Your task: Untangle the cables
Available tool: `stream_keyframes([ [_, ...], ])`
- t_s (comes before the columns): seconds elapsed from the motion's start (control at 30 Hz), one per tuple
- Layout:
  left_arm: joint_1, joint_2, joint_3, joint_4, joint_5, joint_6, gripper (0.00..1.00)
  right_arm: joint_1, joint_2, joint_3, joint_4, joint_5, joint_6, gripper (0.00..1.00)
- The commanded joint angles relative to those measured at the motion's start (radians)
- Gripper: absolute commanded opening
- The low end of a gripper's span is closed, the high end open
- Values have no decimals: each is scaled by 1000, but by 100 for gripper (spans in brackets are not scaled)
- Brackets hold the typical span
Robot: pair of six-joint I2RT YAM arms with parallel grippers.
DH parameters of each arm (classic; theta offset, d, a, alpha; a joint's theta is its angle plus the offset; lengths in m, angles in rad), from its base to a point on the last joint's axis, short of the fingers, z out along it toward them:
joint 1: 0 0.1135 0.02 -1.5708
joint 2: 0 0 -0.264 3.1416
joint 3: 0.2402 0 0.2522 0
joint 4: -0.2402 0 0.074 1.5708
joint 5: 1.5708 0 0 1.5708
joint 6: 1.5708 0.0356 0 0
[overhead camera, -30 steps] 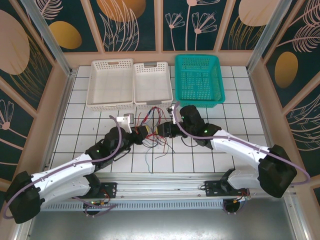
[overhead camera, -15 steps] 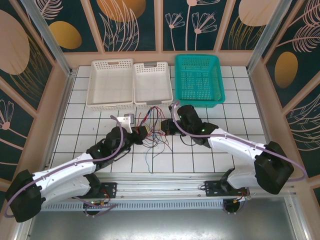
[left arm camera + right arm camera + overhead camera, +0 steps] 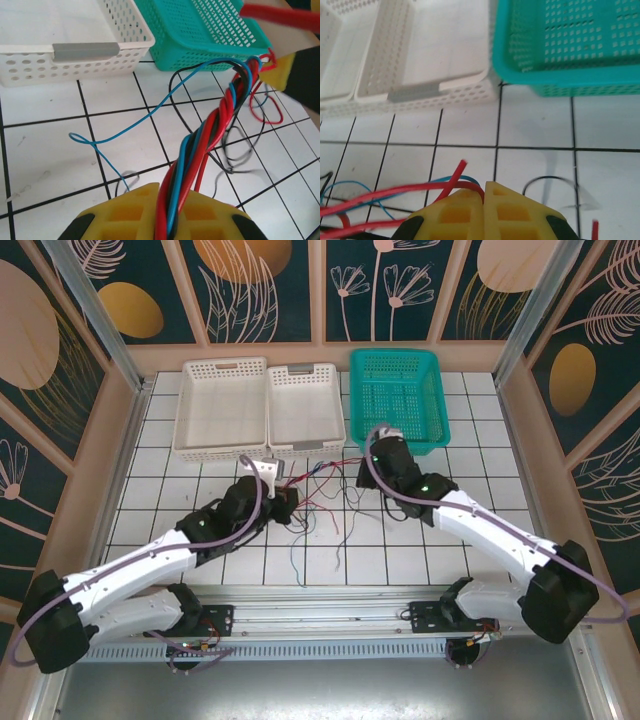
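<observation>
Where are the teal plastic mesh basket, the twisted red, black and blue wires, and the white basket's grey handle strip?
Teal plastic mesh basket (image 3: 200, 44): left wrist view, side wall.
Twisted red, black and blue wires (image 3: 216, 125): left wrist view, mid-twist.
Grey handle strip (image 3: 86, 51): left wrist view, its centre.

Top view high above table (image 3: 490, 460), wrist views low, close, facing the shared teal basket (image 3: 398, 400)

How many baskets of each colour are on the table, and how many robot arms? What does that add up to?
White baskets: 2
Teal basket: 1
Robot arms: 2
Total: 5
</observation>
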Motion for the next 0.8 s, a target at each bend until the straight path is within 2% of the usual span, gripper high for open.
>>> stream_keyframes([
  [0.0,10,35,87,-154,-78,90,0,-128,-112,1,-72,98,30,0],
  [0.07,10,57,116,-164,-72,113,0,-183,-149,-10,-62,51,23,0],
  [0.17,9,84,156,-167,-71,132,0,-209,-175,-14,-52,-27,3,0],
  [0.27,11,108,179,-147,-65,129,0,-220,-204,-40,3,-202,-32,1],
  [0.37,10,122,189,-98,-48,114,0,-221,-245,-76,60,-370,-42,18],
  [0.5,9,126,196,-28,-39,101,0,-221,-303,-111,108,-500,-42,37],
  [0.67,9,145,209,21,16,99,0,-220,-360,-179,208,-671,-11,50],
  [0.73,10,148,200,32,25,93,0,-218,-359,-218,258,-733,8,51],
  [0.77,10,146,191,41,39,92,0,-215,-350,-237,262,-722,21,51],
])
